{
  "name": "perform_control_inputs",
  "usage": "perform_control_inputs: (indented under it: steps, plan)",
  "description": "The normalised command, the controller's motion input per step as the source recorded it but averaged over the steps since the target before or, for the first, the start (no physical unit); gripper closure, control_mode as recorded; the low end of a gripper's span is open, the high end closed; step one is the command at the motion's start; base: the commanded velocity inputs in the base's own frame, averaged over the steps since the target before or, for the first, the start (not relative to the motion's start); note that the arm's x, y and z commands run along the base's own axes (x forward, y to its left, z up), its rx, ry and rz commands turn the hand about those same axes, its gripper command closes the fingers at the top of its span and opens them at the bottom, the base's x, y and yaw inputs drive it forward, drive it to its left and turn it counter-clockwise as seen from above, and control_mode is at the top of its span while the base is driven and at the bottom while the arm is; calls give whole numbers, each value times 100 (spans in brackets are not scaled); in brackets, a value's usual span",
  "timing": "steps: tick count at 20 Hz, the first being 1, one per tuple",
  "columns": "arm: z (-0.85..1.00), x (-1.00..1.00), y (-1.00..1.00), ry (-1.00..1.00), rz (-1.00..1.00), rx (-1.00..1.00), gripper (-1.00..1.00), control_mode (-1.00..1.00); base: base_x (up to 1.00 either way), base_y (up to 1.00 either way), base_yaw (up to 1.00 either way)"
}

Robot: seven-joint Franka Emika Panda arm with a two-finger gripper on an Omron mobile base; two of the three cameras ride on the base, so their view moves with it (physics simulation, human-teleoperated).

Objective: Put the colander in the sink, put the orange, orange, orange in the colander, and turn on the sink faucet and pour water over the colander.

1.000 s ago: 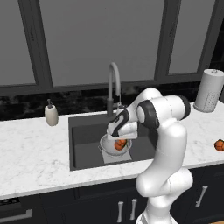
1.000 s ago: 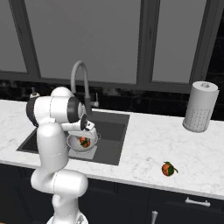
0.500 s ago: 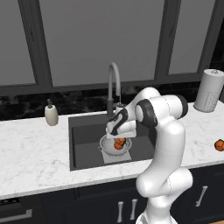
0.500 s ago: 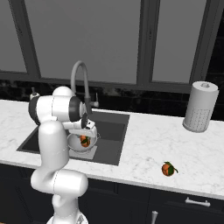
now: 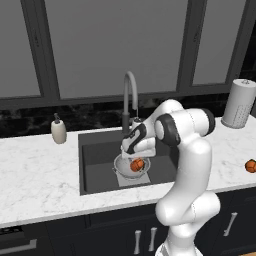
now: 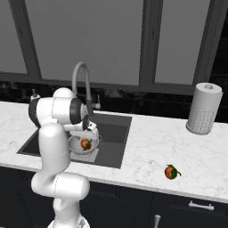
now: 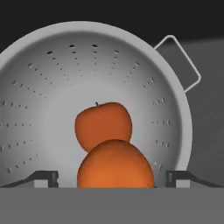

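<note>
The silver colander [image 7: 52, 87] stands on the floor of the dark sink [image 5: 97, 150], also seen as the colander [image 5: 123, 169] [image 6: 76, 147]. One orange [image 7: 103, 124] lies in its bowl. A second orange [image 7: 116, 164] sits nearer, between my fingertips [image 7: 43, 177], with a gap on each side. My gripper [image 7: 111, 177] [image 5: 136, 156] [image 6: 89, 135] is open just above the colander. That orange [image 5: 137, 164] [image 6: 86, 143] shows under the hand. A third orange [image 5: 250, 165] [image 6: 171, 172] rests on the counter far to the right. The sink faucet [image 5: 129, 95] [image 6: 82, 80] arches behind the sink.
A beige soap dispenser [image 5: 58, 131] stands left of the sink. A paper towel roll [image 5: 239, 103] [image 6: 203, 108] is at the back right of the white marble counter [image 5: 40, 175]. Dark windows rise behind.
The fingers have spread apart and let go of the orange, which now sits lower in the colander. The arm has barely moved.
</note>
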Motion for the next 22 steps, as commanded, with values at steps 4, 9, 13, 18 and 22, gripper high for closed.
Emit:
perform_control_inputs:
  steps: [4,9,13,18,22]
  plan:
    - [32,-2,0,-9,0,0,-100,-100,0,0,0]
    - [57,0,-6,-5,-1,0,-100,-100,0,0,0]
    - [41,-10,-59,0,-4,0,-100,-100,0,0,0]
    - [37,-30,-83,0,-3,0,-100,-100,0,0,0]
    - [41,-35,-79,0,-2,0,-100,-100,0,0,0]
